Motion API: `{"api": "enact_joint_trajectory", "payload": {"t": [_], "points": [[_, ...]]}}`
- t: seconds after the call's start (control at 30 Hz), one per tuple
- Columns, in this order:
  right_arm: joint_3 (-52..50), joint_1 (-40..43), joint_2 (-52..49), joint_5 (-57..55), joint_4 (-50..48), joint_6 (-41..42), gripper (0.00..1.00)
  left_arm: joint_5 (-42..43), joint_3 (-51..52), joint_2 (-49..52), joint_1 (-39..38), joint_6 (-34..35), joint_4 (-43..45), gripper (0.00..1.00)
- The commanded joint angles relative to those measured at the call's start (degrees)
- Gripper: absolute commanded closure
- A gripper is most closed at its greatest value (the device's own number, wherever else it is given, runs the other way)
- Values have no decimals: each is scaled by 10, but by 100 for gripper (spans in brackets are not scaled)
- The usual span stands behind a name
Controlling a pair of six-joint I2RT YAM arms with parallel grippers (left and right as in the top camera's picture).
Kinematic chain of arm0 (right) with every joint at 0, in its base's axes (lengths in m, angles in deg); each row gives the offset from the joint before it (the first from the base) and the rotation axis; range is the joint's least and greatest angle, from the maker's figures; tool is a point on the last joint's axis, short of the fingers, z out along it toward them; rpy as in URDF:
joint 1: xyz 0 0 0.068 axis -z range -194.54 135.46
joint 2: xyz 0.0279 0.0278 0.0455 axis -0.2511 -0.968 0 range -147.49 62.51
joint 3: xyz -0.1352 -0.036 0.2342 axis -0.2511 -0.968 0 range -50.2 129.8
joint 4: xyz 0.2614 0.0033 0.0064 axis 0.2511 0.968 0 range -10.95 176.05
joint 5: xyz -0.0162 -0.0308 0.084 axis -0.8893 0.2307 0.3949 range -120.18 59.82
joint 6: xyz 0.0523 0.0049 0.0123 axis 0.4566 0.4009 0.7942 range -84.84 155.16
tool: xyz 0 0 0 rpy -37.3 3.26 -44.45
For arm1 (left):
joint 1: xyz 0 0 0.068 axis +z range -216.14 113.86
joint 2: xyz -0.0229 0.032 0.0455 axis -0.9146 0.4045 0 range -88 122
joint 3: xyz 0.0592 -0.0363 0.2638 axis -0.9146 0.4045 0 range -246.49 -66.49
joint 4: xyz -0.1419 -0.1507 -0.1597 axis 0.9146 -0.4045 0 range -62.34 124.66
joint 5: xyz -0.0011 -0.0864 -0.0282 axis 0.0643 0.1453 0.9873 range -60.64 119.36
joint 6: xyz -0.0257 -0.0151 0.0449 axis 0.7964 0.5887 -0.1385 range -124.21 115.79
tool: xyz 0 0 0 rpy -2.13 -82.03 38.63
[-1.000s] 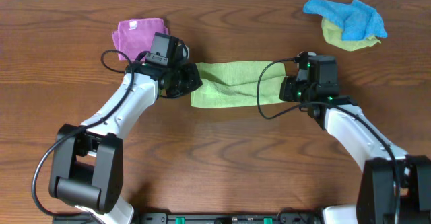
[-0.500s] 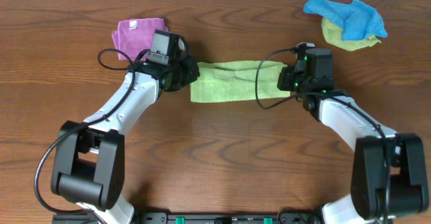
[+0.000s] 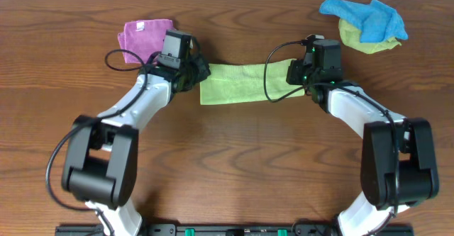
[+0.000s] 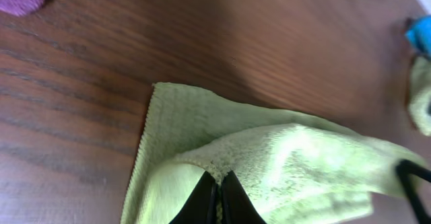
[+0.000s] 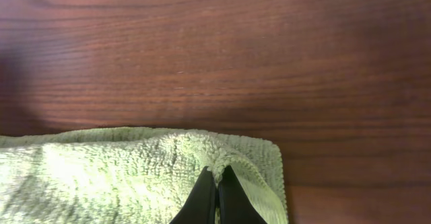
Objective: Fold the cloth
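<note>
On table [image 3: 227, 165] | left end effector [image 4: 219, 178], right end effector [image 5: 217, 174] pinch green cloth [image 3: 234, 84] | wrist and overhead views

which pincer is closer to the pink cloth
Left. The left pincer grips the green cloth at the end beside the pink cloth; the right pincer grips the opposite end, farther away.

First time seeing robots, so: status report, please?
Left jaws, right jaws shut on green cloth, one each end. Cloth edges lifted, fold unfinished. Pink cloth nearby, apart.
</note>
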Motion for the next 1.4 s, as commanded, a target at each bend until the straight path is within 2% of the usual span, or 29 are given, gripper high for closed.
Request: {"api": "enact_joint_trajectory", "payload": {"t": [0.0,0.5,0.57,0.77,0.83,1.0,1.1,1.17,1.3,1.37], "points": [[10,-4,-8,-19,5,-3,99,-2,-1,20,0,7,12,94],[10,-5,-35,-42,-2,-4,98,-47,-1,21,3,2,5,94],[10,-5,-35,-42,-2,-4,96,-49,-1,21,3,-9,0,91],[10,-5,-35,-46,-2,-4,78,-51,-1,21,3,-24,-5,73],[10,-5,-34,-46,-2,-3,71,-52,-1,21,4,-24,-5,71],[10,-5,-12,-46,22,-3,51,-48,-2,19,18,-24,-5,60],[10,-5,14,-52,33,-1,46,-30,-6,10,30,-23,-10,55],[10,-5,34,-52,42,4,44,-8,-10,5,38,-21,-20,56],[10,-5,82,-52,68,19,40,45,-15,-6,44,-21,-29,69],[10,-5,106,-52,86,33,37,61,-15,-12,44,-16,-28,79]]}}
